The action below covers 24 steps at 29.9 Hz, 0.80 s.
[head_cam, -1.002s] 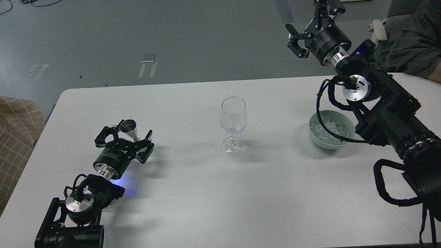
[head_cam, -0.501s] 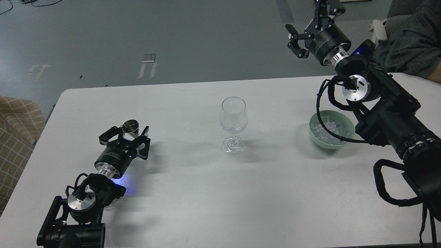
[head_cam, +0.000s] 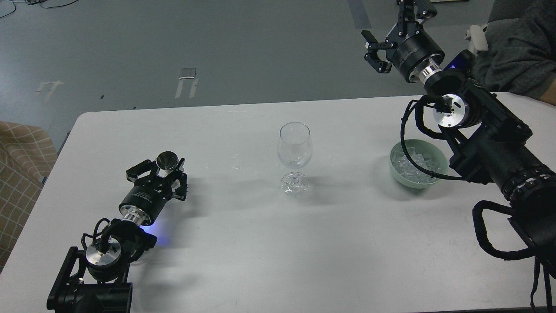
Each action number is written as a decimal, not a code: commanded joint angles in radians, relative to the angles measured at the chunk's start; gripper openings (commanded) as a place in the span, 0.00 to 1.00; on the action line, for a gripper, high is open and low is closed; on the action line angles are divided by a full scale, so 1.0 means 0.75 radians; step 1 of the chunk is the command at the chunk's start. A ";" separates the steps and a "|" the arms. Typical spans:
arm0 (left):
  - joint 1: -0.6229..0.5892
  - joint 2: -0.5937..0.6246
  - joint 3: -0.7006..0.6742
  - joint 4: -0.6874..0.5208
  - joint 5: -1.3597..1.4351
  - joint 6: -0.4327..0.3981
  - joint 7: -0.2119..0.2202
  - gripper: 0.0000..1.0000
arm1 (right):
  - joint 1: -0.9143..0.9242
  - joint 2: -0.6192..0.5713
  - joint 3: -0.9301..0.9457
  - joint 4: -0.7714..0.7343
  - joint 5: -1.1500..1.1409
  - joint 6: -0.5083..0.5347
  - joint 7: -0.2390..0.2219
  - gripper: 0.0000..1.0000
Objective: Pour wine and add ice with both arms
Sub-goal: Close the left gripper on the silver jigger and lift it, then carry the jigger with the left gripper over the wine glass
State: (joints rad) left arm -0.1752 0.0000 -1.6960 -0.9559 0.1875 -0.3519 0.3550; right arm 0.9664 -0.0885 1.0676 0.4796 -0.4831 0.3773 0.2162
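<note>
White worktop [head_cam: 243, 243] carries all. Right arm [head_cam: 491, 148] raised past far edge, right claw [head_cam: 393, 32] open, empty. Left arm [head_cam: 104, 256] low on worktop, left claw [head_cam: 161, 170] clamped on small steel jigger [head_cam: 167, 161]. Empty wine glass [head_cam: 295, 145] at centre: fragile, top-heavy, best taken at stem. Green bowl [head_cam: 438, 152] near right arm holds ice [head_cam: 412, 167]: likely slick, light, pinch one cube across flat faces.

Left gripper [head_cam: 161, 170] low, seemingly clamped; right gripper [head_cam: 393, 41] raised, fingers spread.
</note>
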 commanded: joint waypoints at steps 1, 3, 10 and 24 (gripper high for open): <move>0.000 0.000 -0.003 0.000 0.002 -0.017 -0.001 0.32 | 0.000 -0.003 0.000 0.001 0.000 0.000 0.000 1.00; 0.002 0.000 -0.003 -0.002 0.002 -0.042 -0.001 0.26 | 0.000 -0.003 0.000 0.001 0.000 0.000 0.000 1.00; -0.002 0.000 -0.007 -0.002 -0.002 -0.071 -0.005 0.00 | 0.000 -0.003 0.000 -0.001 0.000 0.000 0.000 1.00; -0.020 0.000 -0.007 -0.098 -0.015 0.009 -0.009 0.00 | 0.000 -0.005 0.000 0.001 0.000 -0.010 0.000 1.00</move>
State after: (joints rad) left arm -0.1834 0.0000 -1.7021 -0.9973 0.1786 -0.3782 0.3483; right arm 0.9663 -0.0907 1.0676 0.4787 -0.4837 0.3698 0.2162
